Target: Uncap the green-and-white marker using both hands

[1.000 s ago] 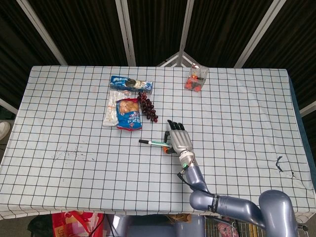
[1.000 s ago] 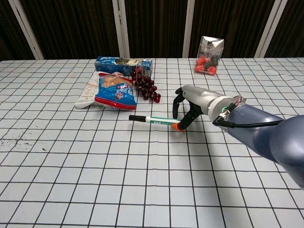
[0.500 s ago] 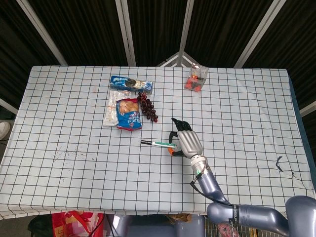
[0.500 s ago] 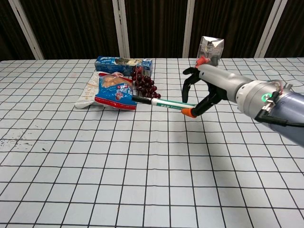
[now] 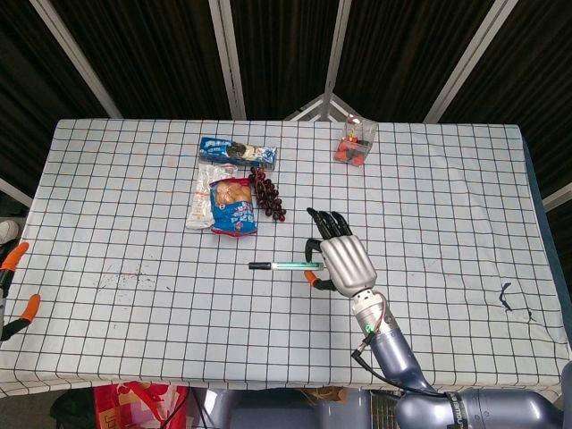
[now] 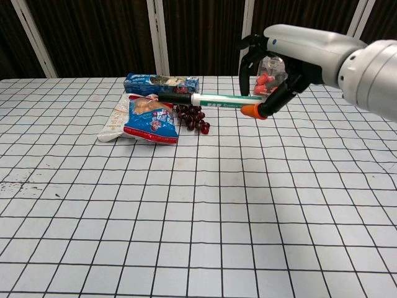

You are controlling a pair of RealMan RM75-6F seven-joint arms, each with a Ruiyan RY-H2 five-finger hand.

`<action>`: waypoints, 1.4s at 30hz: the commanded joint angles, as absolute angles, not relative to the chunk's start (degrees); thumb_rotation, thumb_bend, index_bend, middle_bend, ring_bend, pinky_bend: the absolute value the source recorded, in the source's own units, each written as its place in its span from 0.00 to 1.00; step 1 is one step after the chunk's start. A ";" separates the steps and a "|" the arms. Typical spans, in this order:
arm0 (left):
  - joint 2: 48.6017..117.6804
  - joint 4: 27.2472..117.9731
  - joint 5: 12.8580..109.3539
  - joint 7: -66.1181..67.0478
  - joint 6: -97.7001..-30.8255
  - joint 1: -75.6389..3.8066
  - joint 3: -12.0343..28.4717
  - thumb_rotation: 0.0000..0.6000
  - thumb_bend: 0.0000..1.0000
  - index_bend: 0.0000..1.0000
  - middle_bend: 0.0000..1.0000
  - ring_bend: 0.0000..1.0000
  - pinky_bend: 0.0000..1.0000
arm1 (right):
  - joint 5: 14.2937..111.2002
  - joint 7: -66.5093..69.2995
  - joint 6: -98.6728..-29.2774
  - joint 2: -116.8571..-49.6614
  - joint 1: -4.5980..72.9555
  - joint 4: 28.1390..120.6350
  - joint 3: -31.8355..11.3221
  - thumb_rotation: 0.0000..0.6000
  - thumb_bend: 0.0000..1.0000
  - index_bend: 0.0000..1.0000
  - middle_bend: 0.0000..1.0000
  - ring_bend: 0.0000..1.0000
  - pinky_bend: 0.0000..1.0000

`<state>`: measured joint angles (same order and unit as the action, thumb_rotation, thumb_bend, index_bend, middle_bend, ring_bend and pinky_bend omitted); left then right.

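My right hand [image 5: 340, 259] [image 6: 291, 53] holds the green-and-white marker [image 5: 286, 265] [image 6: 217, 100] well above the table, pinched near its right end between an orange-tipped thumb and the fingers. The marker lies level, and its black cap [image 5: 259, 265] [image 6: 177, 98] points left, free of any hand. Only two orange-tipped fingers of my left hand [image 5: 13, 286] show, spread apart at the far left edge of the head view, well away from the marker and holding nothing. The chest view does not show that hand.
A blue-and-red snack bag [image 5: 234, 207] [image 6: 149, 119], a blue packet [image 5: 237, 152] [image 6: 160, 82] and dark red grapes [image 5: 268, 195] [image 6: 193, 116] lie at the back left. A clear bag of red items [image 5: 355, 143] [image 6: 273, 77] stands at the back, behind the raised hand.
My right hand has lifted the marker off the table and raised it high. The left hand's fingertips have come into the head view at the left edge.
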<state>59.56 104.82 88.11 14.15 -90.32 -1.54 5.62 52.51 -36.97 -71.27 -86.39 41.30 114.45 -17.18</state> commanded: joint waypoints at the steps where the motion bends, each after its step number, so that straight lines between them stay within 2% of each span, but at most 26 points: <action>1: 60.62 109.22 89.39 18.65 -88.79 -3.81 6.40 1.00 0.48 0.16 0.11 0.00 0.00 | 49.30 -40.75 -72.36 -87.58 44.18 116.56 -19.32 1.00 0.47 0.71 0.04 0.04 0.00; 8: 63.52 114.37 90.62 22.38 -86.44 -6.54 6.73 1.00 0.48 0.22 0.16 0.00 0.00 | 42.44 -45.32 -73.28 -93.07 50.38 116.25 -23.16 1.00 0.47 0.71 0.04 0.04 0.00; 19: 70.68 115.27 90.39 27.38 -83.14 -10.80 7.93 1.00 0.48 0.28 0.20 0.00 0.00 | 35.91 -49.31 -76.15 -97.74 57.14 115.64 -27.16 1.00 0.47 0.71 0.04 0.04 0.00; 42: 79.76 111.93 90.92 31.71 -81.77 -14.97 8.34 1.00 0.48 0.37 0.26 0.00 0.00 | 31.17 -49.06 -78.79 -98.62 61.54 114.34 -27.75 1.00 0.47 0.72 0.04 0.04 0.00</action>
<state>79.60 112.07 90.90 31.61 -81.76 -14.83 8.29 31.16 -49.07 -78.77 -98.63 61.53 114.32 -27.76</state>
